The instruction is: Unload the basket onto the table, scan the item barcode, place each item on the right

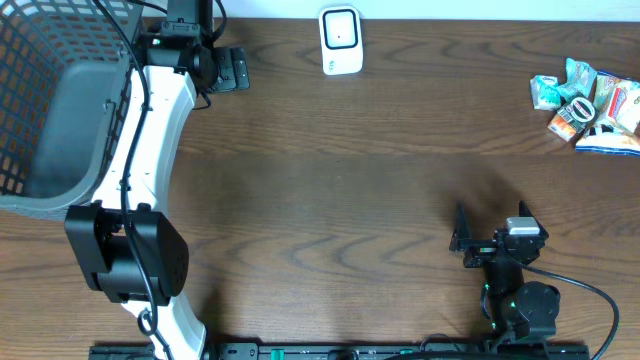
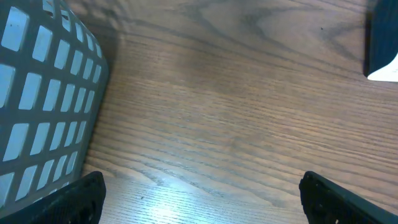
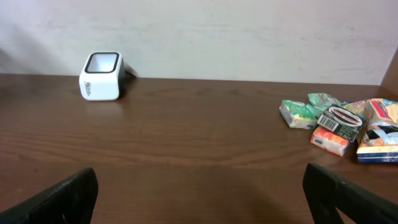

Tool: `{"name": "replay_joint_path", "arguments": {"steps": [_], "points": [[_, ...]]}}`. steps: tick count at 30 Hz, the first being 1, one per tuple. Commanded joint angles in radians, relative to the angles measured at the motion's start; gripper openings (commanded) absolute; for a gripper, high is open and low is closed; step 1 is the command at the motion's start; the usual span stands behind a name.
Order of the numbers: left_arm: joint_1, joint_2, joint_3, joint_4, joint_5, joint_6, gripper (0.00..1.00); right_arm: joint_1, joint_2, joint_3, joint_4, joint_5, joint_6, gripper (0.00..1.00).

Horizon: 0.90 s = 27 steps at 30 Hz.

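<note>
Right tool [image 3: 199, 175]: jaws released, nothing held, over the counter [image 1: 330, 200], nearer than the scanner [image 1: 340, 40] and off to its right. Item pile [image 1: 590, 105], small snack packets, lies on the counter far to the right of the scanner, untouched by either arm. Left tool [image 1: 228, 68]: also spread wide and empty, just left of the scanner; basket [image 1: 60, 110] is further left of it.

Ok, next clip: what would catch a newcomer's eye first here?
Most likely the bright pile of snack packets at the far right corner of the table. Next come the white barcode scanner at the middle of the far edge and the grey mesh basket filling the left side, with the left claw open beside it.
</note>
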Motion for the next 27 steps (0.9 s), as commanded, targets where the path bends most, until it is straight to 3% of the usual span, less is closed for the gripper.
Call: {"name": "replay_joint_path", "arguments": {"steps": [1,15,23,27], "points": [[0.0,-0.021,0.012,-0.003,-0.009,-0.016,0.98,-0.008,-0.009,-0.002,-0.005,0.001,0.014,0.99],[-0.001,-0.021,0.012,-0.068,-0.01,-0.016,0.98,-0.008,-0.009,-0.002,-0.005,0.001,0.014,0.99],[-0.019,-0.017,-0.001,-0.296,-0.004,-0.064,0.98,-0.008,-0.009,-0.002,-0.005,0.001,0.014,0.99],[-0.044,-0.023,-0.041,-0.309,0.004,-0.066,0.98,-0.008,-0.009,-0.002,-0.005,0.001,0.014,0.99]]}}
